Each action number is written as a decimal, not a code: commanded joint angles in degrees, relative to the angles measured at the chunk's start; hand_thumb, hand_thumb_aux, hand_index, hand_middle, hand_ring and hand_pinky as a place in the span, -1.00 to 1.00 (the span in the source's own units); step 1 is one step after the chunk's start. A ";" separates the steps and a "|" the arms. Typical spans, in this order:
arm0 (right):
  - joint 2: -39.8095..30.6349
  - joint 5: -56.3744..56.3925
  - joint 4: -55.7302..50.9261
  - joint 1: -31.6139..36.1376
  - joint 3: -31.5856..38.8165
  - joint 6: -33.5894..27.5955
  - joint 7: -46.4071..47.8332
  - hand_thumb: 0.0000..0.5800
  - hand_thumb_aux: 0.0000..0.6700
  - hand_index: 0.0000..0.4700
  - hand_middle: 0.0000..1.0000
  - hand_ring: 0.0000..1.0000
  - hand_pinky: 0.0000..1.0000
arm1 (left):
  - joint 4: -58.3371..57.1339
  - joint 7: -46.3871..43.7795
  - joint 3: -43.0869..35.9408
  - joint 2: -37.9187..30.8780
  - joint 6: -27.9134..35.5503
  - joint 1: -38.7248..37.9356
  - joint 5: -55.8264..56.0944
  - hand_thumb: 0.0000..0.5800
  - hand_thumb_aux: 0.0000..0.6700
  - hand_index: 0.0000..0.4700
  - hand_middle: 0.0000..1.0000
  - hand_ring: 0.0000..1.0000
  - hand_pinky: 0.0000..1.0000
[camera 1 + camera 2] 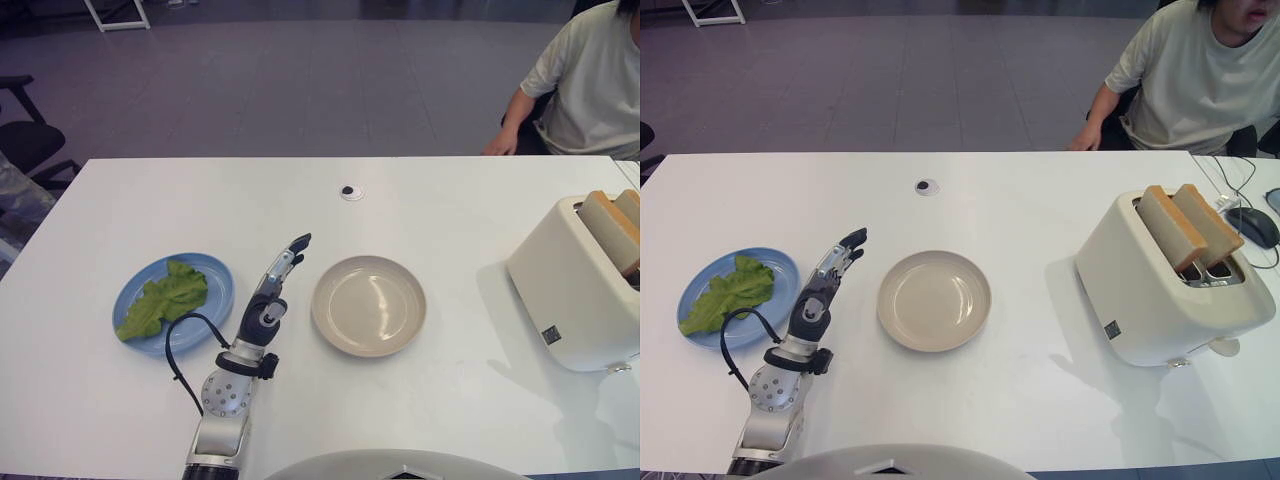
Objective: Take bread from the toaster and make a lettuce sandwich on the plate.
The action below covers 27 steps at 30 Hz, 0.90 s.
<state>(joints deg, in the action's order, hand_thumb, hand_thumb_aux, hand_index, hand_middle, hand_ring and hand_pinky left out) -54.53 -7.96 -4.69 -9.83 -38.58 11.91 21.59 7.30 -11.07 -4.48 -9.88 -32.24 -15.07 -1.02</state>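
A cream toaster (1160, 290) stands at the right of the white table, with two slices of bread (1188, 228) sticking up from its slots. An empty beige plate (934, 300) lies in the middle. To the left, a blue plate (205, 308) holds a green lettuce leaf (165, 297). My left hand (272, 290) rests over the table between the two plates, fingers stretched out flat and pointing away, holding nothing.
A small round black-and-white disc (350, 192) sits on the table behind the beige plate. A computer mouse (1252, 226) and a cable lie at the far right edge behind the toaster.
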 commanded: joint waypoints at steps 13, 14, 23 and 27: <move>-0.05 -2.16 -7.79 -0.12 8.57 5.40 -0.82 0.75 0.29 0.29 -1.00 -1.00 -1.00 | -0.48 -0.93 0.69 -0.42 0.45 0.15 0.21 -1.00 -1.00 -1.00 -1.00 -1.00 -1.00; 0.02 -1.96 -7.59 -0.02 8.75 5.37 -0.83 0.72 0.25 0.25 -1.00 -1.00 -1.00 | -0.38 -0.92 0.72 -0.42 0.48 0.08 0.20 -1.00 -1.00 -1.00 -1.00 -1.00 -1.00; 0.54 -0.14 -7.46 2.16 9.04 5.25 -1.99 1.00 1.00 1.00 -1.00 -1.00 -1.00 | -0.43 -0.84 0.92 -0.45 0.46 0.13 0.16 -1.00 -1.00 -1.00 -1.00 -1.00 -1.00; 0.94 2.37 -6.96 4.33 7.07 4.48 -2.65 1.00 1.00 1.00 -1.00 -1.00 -1.00 | -0.52 -0.81 1.05 -0.52 0.37 0.09 0.07 -1.00 -1.00 -1.00 -1.00 -1.00 -1.00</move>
<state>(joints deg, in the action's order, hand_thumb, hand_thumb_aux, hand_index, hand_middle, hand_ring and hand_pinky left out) -53.97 -8.41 -12.49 -7.89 -29.84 16.79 19.58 6.87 -11.79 -3.85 -9.94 -32.25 -14.83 -0.96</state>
